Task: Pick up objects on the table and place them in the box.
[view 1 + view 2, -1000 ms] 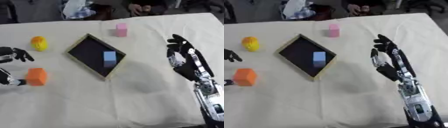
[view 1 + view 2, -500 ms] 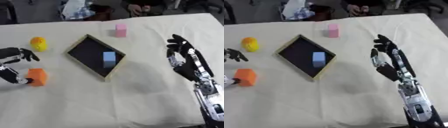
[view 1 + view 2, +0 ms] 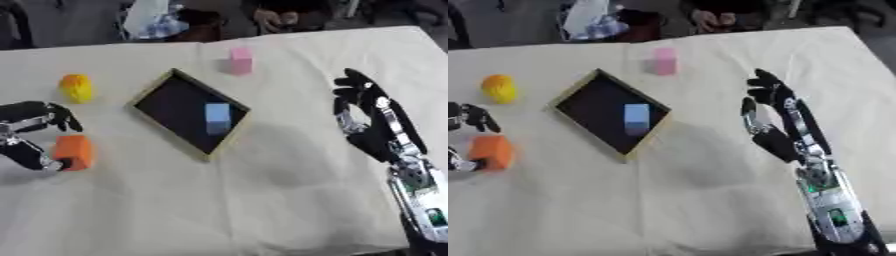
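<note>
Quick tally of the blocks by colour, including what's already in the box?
Blue block, in the box: 1
Pink block: 1
Orange block, at the left hand: 1
Yellow object: 1
Total: 4

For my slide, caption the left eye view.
Left hand closing around the orange block; blue block sits in the box.

Setting: robot test bench, lab-type room. Evidence: table [image 3: 262, 200] under a plain cream cloth, bearing only coloured sample blocks and a shallow dark box [image 3: 179, 107]; at 12 o'clock, beyond the far edge, dim clutter and a seated person.
</note>
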